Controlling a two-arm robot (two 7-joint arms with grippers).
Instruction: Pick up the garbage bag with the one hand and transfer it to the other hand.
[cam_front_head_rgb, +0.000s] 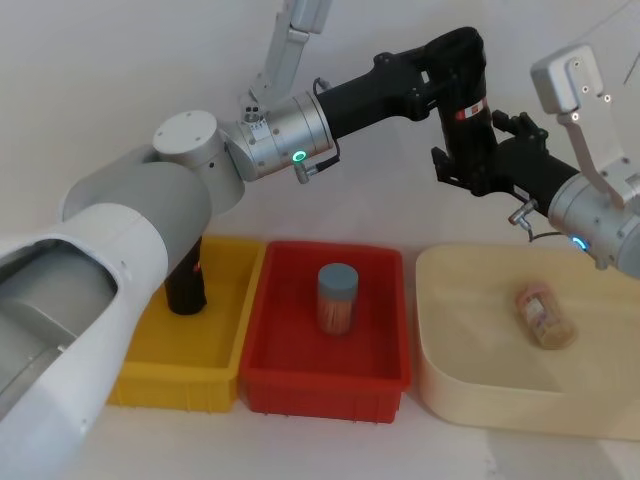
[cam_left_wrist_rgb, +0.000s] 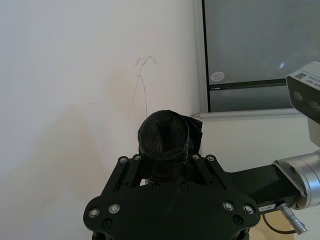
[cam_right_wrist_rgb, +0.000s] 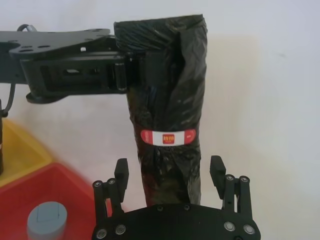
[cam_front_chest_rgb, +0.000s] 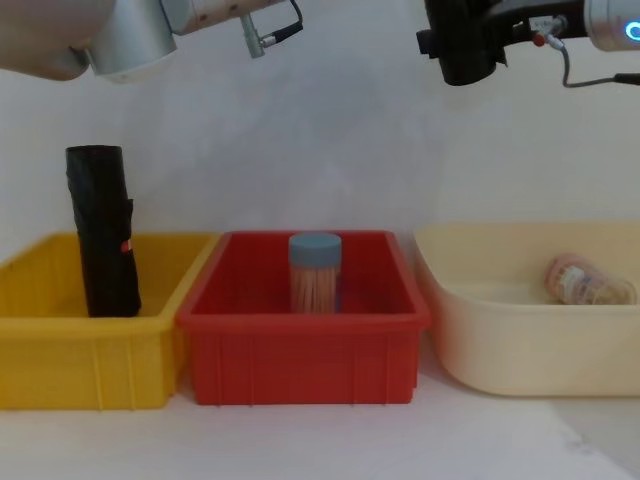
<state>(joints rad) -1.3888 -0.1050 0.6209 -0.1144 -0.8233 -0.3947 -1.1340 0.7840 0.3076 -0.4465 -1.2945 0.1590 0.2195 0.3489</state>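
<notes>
The garbage bag, a black roll with a red label, hangs upright high above the bins. My left gripper, on the wrist with the green ring, is shut on its upper end. In the right wrist view the bag is clamped near its top by the left gripper. My right gripper, on the blue-ringed wrist, is open, and its fingers stand on either side of the bag's lower end without touching it. The left wrist view looks down on the roll's top.
A second black roll stands in the yellow bin at the left. A blue-lidded toothpick jar stands upright in the red bin. Another jar lies in the cream tub at the right.
</notes>
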